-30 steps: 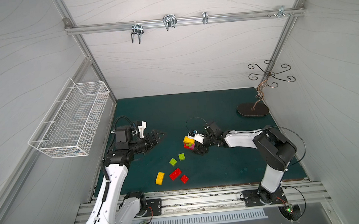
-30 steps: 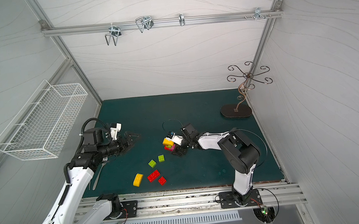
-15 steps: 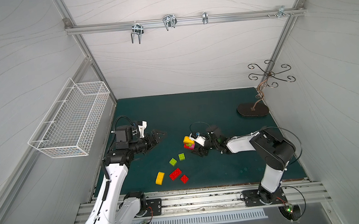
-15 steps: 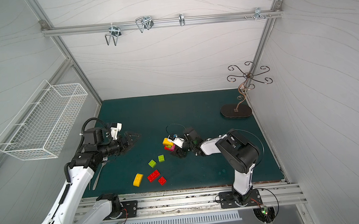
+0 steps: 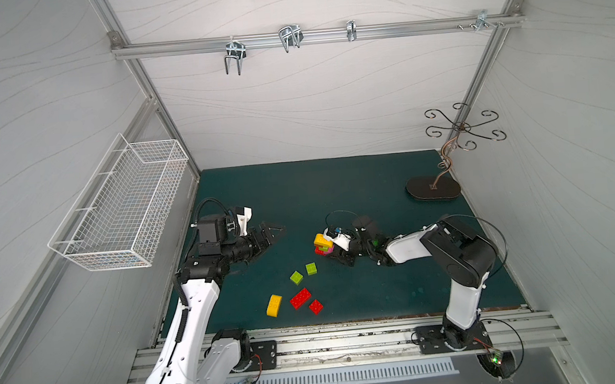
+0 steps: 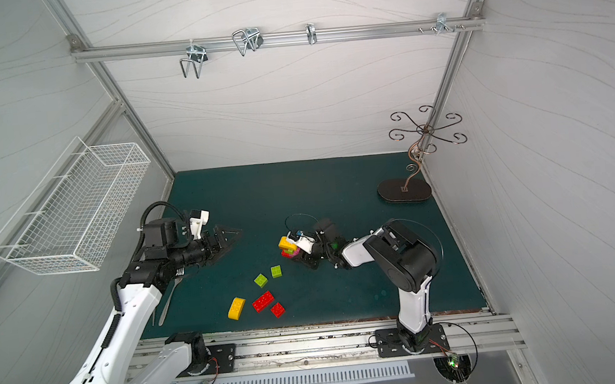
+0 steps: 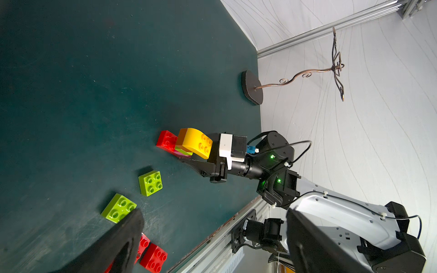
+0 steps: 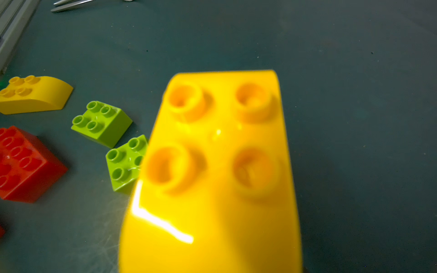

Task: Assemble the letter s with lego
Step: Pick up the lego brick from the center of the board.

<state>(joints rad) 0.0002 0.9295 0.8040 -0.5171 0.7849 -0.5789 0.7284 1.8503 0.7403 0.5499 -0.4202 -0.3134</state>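
A lego stack point(image 5: 323, 243) stands mid-mat: a yellow round-topped brick point(image 7: 195, 141) over orange, lime, pink and red ones. My right gripper point(image 5: 334, 247) lies low on the mat, shut on this stack. One finger point(image 7: 194, 165) lies against the stack's lower bricks. The other is hidden, and the yellow brick point(image 8: 212, 165) fills the right wrist view. Loose lego lies nearer the front: two lime squares point(image 5: 296, 277) point(image 5: 311, 268), a yellow round-topped brick point(image 5: 274, 305), a red oblong point(image 5: 300, 298) and a red square point(image 5: 315, 306). My left gripper point(image 5: 273, 233) hovers open to the left, holding nothing.
A white wire basket point(image 5: 123, 211) hangs on the left wall. A curly metal stand point(image 5: 433, 188) sits at the back right of the mat. Metal utensils point(image 6: 168, 301) lie beside the left arm. A metal rail point(image 5: 329, 339) runs along the mat's front edge.
The right gripper's jaws have come together round the stack and its arm has shifted slightly. The stack stays in place. The left arm has barely moved.
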